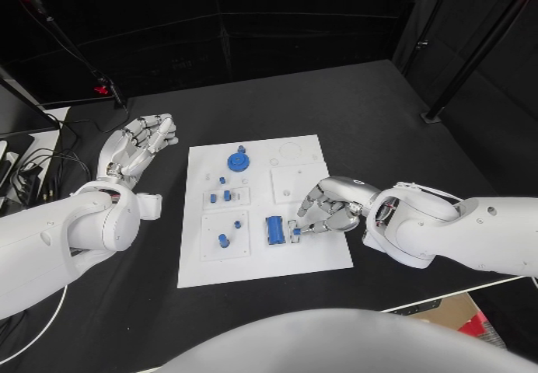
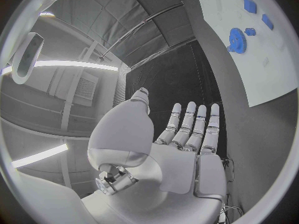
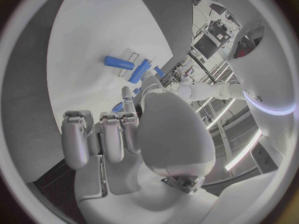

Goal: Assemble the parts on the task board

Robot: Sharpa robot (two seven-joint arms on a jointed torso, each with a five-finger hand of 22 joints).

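Observation:
The white task board lies mid-table. A blue gear sits near its far end, and small blue parts stand in clear plates below it. A blue block lies near the board's middle. My right hand is curled over the board's right side and reaches toward a small blue part right beside the block. In the right wrist view, the small blue part shows beyond the fingertips. My left hand is held open above the table left of the board, its fingers straight.
Two more blue parts sit in the near-left clear plate. Cables and a stand with a red clip are at the table's far left. A black pole rises at the far right.

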